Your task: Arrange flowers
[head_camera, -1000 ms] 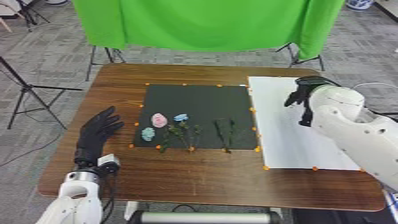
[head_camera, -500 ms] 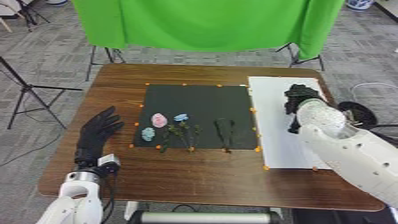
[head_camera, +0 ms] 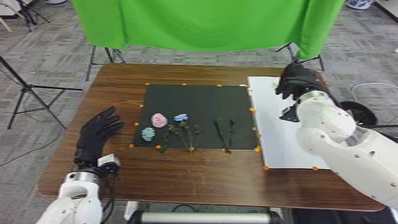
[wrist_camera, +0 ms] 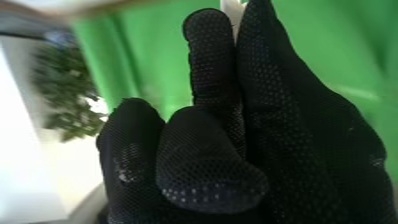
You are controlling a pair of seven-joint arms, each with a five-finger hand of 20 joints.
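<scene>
In the head view, my right hand (head_camera: 298, 82) is over the far part of the white sheet (head_camera: 280, 142). Its straight fingers point up in the right wrist view, where the hand (wrist_camera: 302, 130) has a pale sliver between two fingertips; what that is, I cannot tell. My left hand (head_camera: 96, 132) hovers with spread fingers over the table's left side. On the black sheet (head_camera: 200, 95) lie a pink flower (head_camera: 159, 120), a blue flower (head_camera: 181, 117) and a teal flower (head_camera: 147, 133), with leafy stems (head_camera: 182, 134) beside them and thin green stems (head_camera: 221, 134) farther right.
Small orange pieces (head_camera: 258, 149) line the sheets' edges on the brown table (head_camera: 178, 175). A green cloth (head_camera: 204, 25) hangs beyond the far edge. A black stand (head_camera: 27, 87) is on the floor at the left. Leafy greenery (wrist_camera: 67, 90) shows blurred in the right wrist view.
My right hand has moved away from me toward the table's far edge, and its forearm has turned to point more straight ahead. The left hand and the flowers have stayed still.
</scene>
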